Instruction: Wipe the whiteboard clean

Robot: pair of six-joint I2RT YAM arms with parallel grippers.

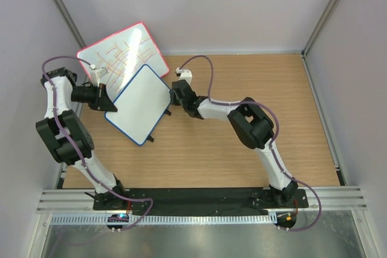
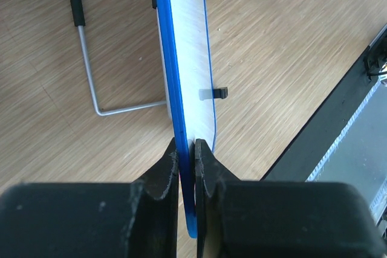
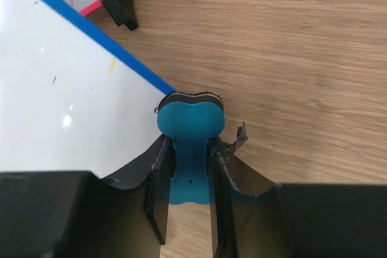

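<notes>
Left gripper (image 2: 186, 149): your jaws are all but closed, pinching the thin blue frame on the left edge of the whiteboard (image 2: 190, 46). The wrist view looks straight along the board edge-on.
Right gripper (image 3: 188, 149): your jaws stand at a narrow gap, clamped on the waist of the blue eraser (image 3: 188, 119). Its pad end sits at the board's right edge, right at the blue frame. You cannot tell whether the pad is pressing the surface or just off it.
Whiteboard position: it lies centre-left on the table (image 1: 242, 161), between your two grippers. Its top corner overlaps the lower edge of the red-framed board (image 1: 124, 52). It looks propped at a tilt, though the steepness is unclear.
Done so far: from above, the face of the whiteboard (image 1: 140, 104) reads plain white, with no scribble showing.
Left to do: your right wrist view shows a small yellow-orange fleck and a short dark tick on the white surface, up and left of the eraser. By my reckoning you are near the end, with those two marks to wipe.
Not your job: the red-framed board is covered in coloured lines, so leave it.
Containers: no tray, bin or box shows in any view, so there are no contents to report.
</notes>
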